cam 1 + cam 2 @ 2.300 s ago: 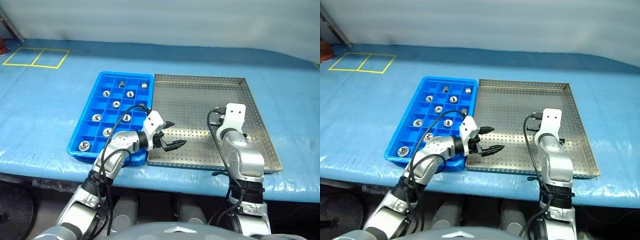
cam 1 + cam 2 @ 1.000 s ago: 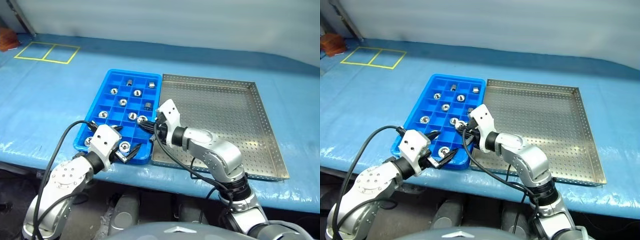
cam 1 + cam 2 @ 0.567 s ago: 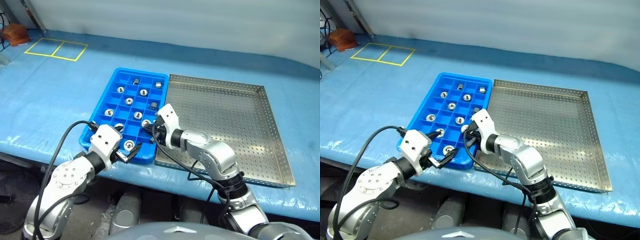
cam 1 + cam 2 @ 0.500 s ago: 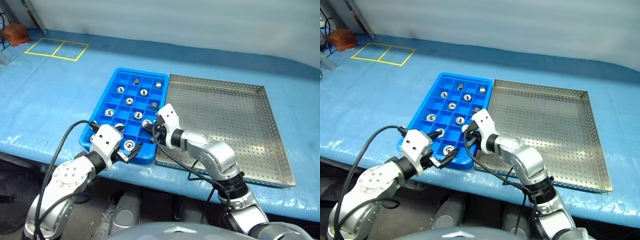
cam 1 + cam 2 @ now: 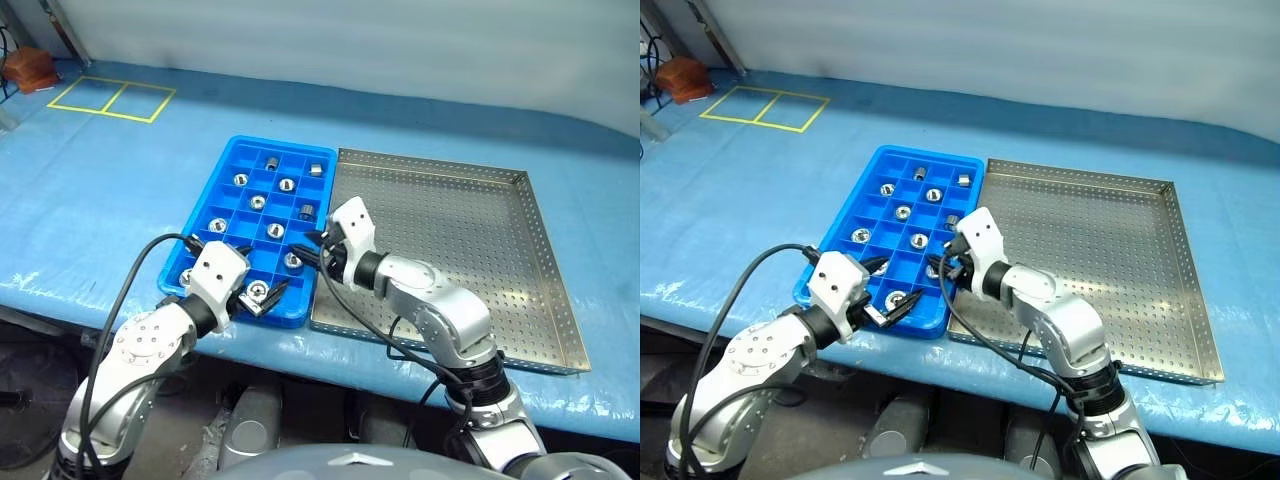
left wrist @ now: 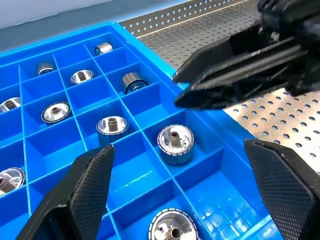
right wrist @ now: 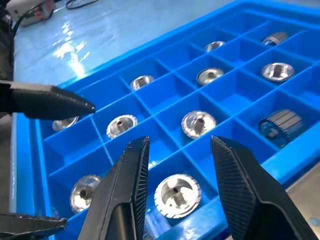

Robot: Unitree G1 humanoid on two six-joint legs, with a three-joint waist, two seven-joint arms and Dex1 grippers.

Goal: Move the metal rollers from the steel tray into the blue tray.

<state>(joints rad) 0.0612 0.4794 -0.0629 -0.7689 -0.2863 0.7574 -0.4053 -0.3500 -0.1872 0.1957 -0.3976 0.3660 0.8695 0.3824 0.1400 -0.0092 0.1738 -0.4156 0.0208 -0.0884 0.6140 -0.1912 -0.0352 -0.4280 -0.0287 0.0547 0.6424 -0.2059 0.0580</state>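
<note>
Several metal rollers (image 5: 256, 201) lie one to a compartment in the blue tray (image 5: 283, 142). To its right lies the steel tray (image 5: 450, 230), rim against rim. My right gripper (image 7: 178, 140) hangs open over the blue tray's near right side, just above a roller (image 7: 176, 194) that rests in a compartment. That roller (image 5: 293, 260) sits free of the fingers. My left gripper (image 6: 177, 147) is wide open over the blue tray's near end and holds nothing, with a roller (image 5: 257, 290) under it. The two grippers' tips are close together.
The trays sit near the front edge of a table covered in blue sheeting (image 5: 100, 230). Yellow tape squares (image 5: 110, 98) mark the far left, and a brown object (image 5: 25, 68) stands in that corner. Black cables loop from both wrists.
My right gripper has opened and drawn back toward the steel tray, leaving the roller it carried in a near right compartment. The left gripper has stayed open.
</note>
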